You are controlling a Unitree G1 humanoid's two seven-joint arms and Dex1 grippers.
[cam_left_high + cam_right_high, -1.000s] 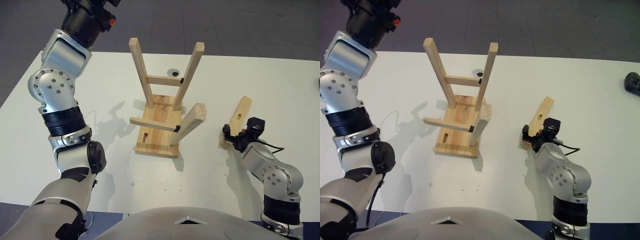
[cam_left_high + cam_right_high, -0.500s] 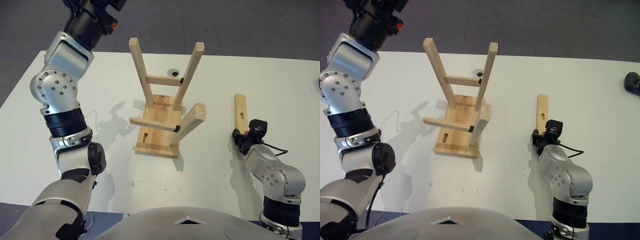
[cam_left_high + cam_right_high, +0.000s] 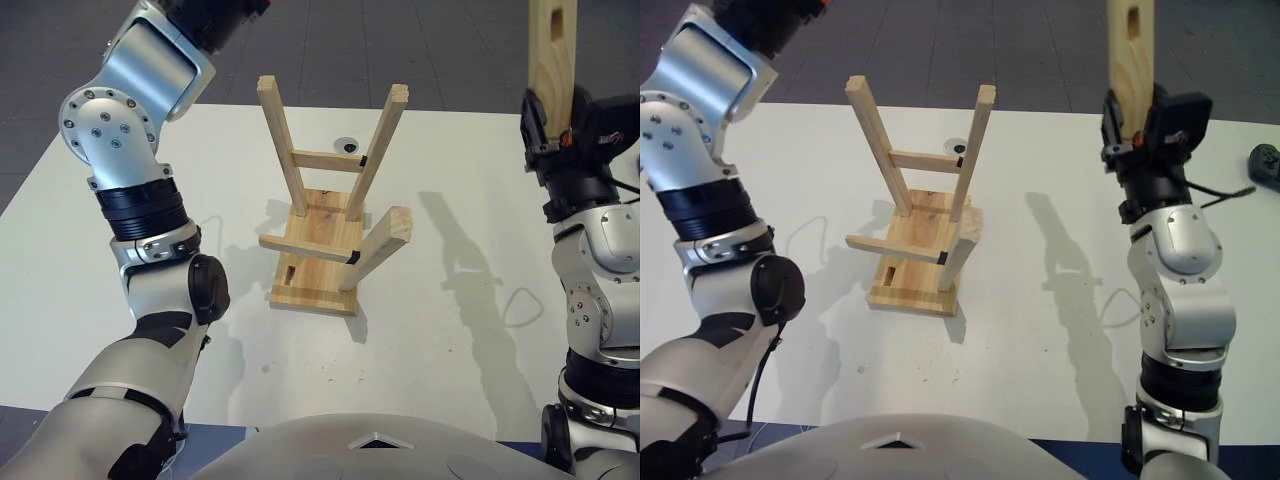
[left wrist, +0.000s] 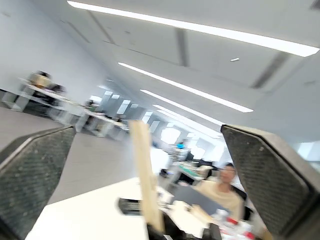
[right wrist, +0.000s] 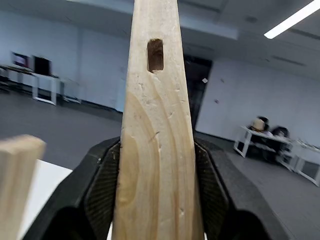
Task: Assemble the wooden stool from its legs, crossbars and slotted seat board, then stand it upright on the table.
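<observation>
Upright leg [image 5: 156, 115] clamped in right pincer [image 5: 157, 190]: stiff, light wood; likely best gripped low, slot [image 5: 155, 55] kept clear. Left pincer [image 4: 150, 170] spread, empty. Half-built stool [image 3: 320, 250] inverted on bench [image 3: 450, 340].

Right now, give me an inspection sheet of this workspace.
Surface: white table, round hole at far side.
Job's things: seat board flat, three legs and two crossbars fitted; fourth leg held upright above the table.
Clutter: dark object at table's right edge.
Grippers: left end effector open, empty; right end effector shut on fourth leg.
Cables: thin cable loop by right arm.
Surroundings: grey floor.
</observation>
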